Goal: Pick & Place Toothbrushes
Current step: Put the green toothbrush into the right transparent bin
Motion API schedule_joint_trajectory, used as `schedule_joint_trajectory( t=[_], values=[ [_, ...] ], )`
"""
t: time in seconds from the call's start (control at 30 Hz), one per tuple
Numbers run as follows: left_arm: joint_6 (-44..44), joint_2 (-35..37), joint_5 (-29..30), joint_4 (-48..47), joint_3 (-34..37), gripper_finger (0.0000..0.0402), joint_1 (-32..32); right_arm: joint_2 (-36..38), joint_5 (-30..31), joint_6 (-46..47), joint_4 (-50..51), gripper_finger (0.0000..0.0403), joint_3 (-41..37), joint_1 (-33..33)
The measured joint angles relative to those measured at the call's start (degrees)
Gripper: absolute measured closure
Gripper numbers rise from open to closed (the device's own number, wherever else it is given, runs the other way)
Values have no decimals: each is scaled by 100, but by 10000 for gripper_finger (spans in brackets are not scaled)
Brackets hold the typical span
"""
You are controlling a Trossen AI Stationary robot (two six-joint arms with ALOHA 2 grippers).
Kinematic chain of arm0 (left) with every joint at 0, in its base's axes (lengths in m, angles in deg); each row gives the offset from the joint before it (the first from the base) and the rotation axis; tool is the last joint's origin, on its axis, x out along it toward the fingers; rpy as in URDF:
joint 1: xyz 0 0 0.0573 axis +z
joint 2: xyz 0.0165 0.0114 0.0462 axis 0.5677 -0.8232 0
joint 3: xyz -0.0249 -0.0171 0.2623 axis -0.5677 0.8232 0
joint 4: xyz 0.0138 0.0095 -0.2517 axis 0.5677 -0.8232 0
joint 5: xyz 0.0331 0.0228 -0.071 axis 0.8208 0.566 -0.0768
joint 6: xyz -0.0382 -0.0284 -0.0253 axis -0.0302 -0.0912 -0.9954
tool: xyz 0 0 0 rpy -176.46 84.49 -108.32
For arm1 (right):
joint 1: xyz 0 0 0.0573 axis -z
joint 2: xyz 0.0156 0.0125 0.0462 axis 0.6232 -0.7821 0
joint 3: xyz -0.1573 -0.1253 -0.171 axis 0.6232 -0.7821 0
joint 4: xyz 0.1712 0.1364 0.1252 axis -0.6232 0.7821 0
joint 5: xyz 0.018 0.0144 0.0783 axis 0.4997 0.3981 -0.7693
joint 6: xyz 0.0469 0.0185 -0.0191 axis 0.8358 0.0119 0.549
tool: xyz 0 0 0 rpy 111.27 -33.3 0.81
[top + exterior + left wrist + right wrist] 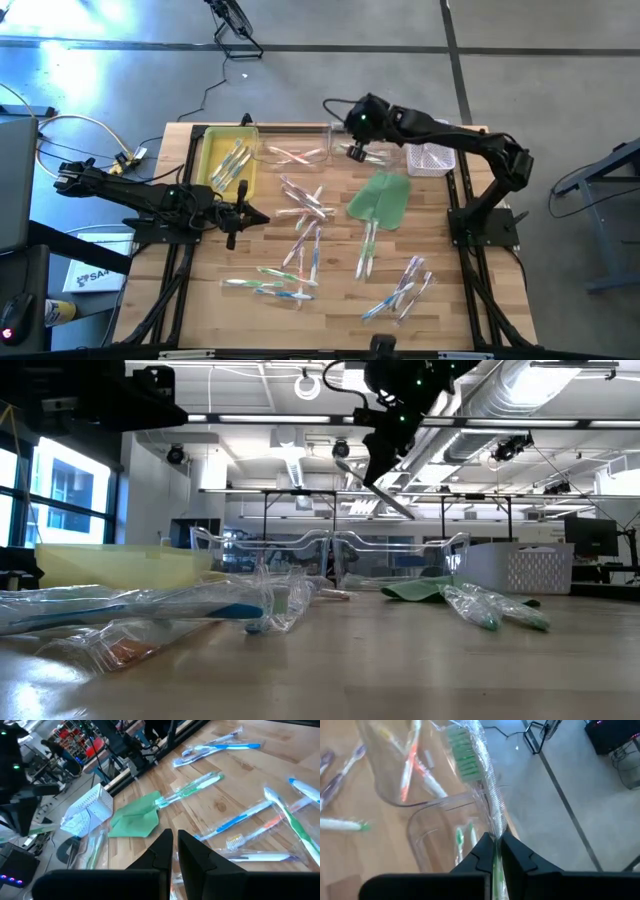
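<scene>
Several wrapped toothbrushes (305,205) lie scattered on the wooden table. At the far side, my right gripper (355,151) is shut on one toothbrush with green bristles (462,757). It hangs above a clear tray (435,827) that holds two green toothbrushes (460,840). A second clear tray (295,155) beside it holds two orange ones (409,767). At the table's left edge my left gripper (175,845) waits shut with nothing in it. My right gripper pinches the wrapped toothbrush's handle (496,827) between its two fingers, which point across the handle. The bristle head sticks out to one side of the fingers. The brush is lifted clear and slants downward below the gripper (382,495), over the clear tray.
A yellow tray (210,150) with toothbrushes stands at the far left and a white basket (430,158) at the far right. A green cloth (380,198) lies mid-table with two toothbrushes at its near edge. More toothbrushes lie near the front edge (270,285) (400,290).
</scene>
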Motion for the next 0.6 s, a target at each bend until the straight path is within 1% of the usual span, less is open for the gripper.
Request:
schedule_joint_trajectory(
  t=[0.23, 0.37, 0.6],
  values=[
    [4, 0, 0, -3, 0, 380, 1, 0, -368, 82, -273, 393, -370, 490],
    [7, 0, 0, -1, 0, 380, 1, -3, -587, 96, -557, 393, -786, 636],
    [22, 0, 0, -1, 0, 380, 0, -4, -744, 117, -813, 393, -1229, 805]
  ],
)
